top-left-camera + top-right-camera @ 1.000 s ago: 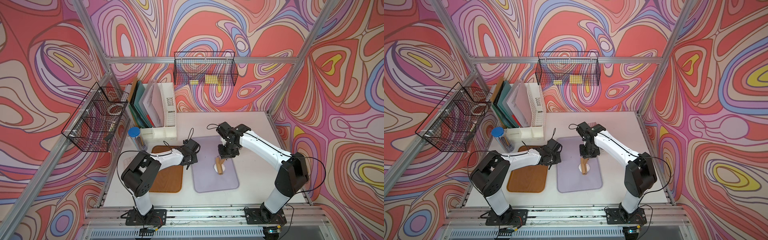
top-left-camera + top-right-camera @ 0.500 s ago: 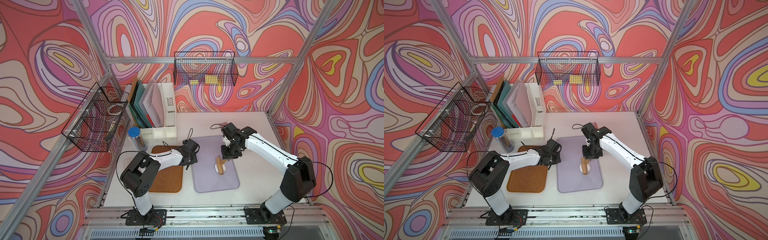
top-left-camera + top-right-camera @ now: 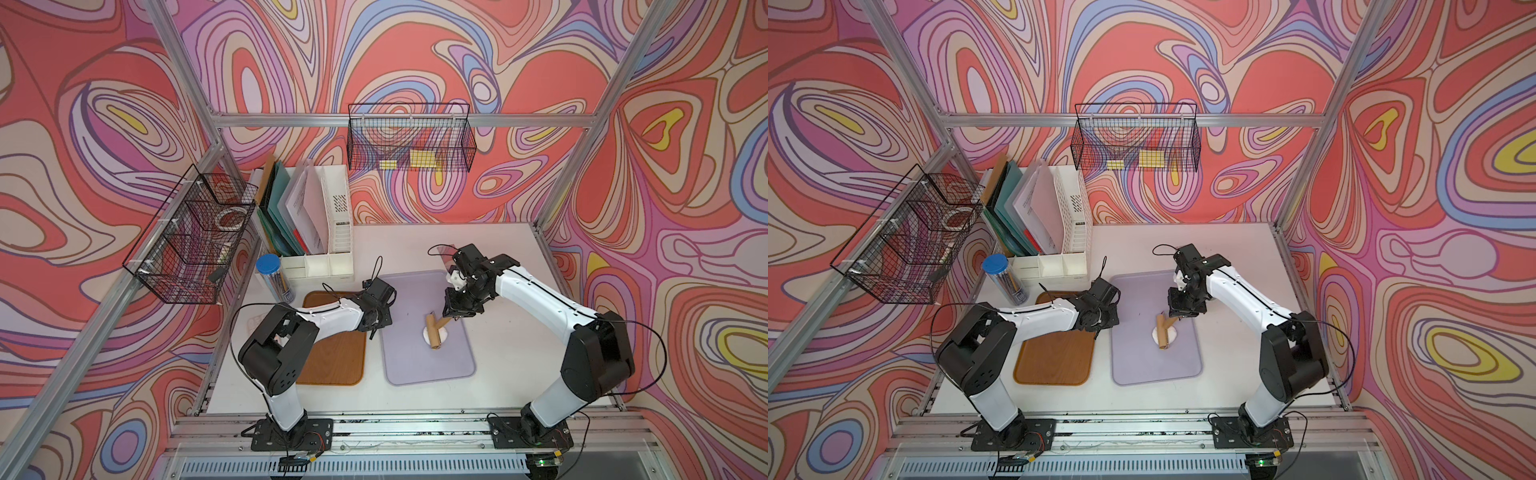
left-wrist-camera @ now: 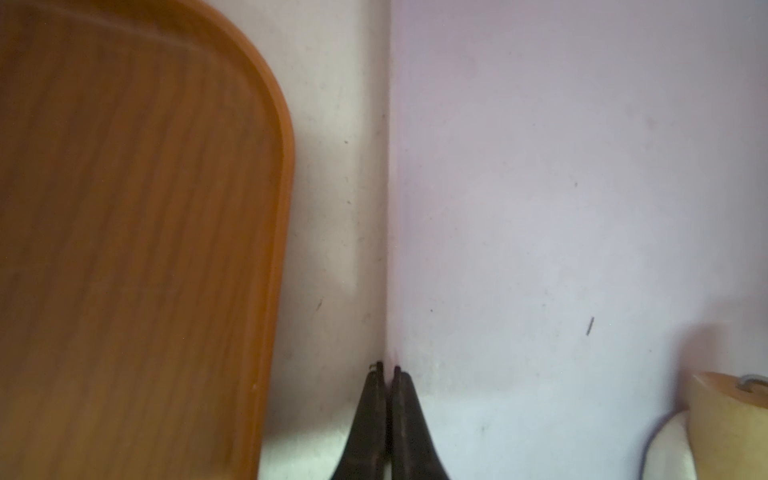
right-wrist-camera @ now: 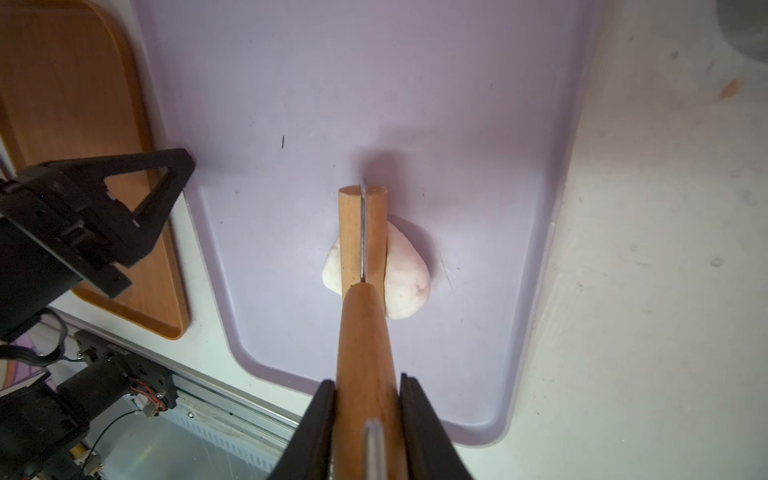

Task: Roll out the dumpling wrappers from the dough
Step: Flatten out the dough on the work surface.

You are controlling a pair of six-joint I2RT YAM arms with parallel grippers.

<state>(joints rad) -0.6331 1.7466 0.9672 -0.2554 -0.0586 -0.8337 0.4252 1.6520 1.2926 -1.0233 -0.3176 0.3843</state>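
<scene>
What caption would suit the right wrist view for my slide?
Right tool grips a wooden roller that lies across the white dough on the lilac tray.

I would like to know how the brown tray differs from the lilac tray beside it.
The brown tray is wood-grained; the lilac tray is plain and looks larger. The lilac tray carries the dough under the rolling pin; the brown tray's visible part carries nothing. Both are rounded rectangles lying flat on the table.

Dough (image 5: pixel 405 270): small white matte lump, flattened, irregular rounded outline. Lies flat near middle of lavender tray (image 5: pixel 291 83), slightly toward its right edge. Wooden roller (image 5: pixel 361 232) rests across it.
</scene>
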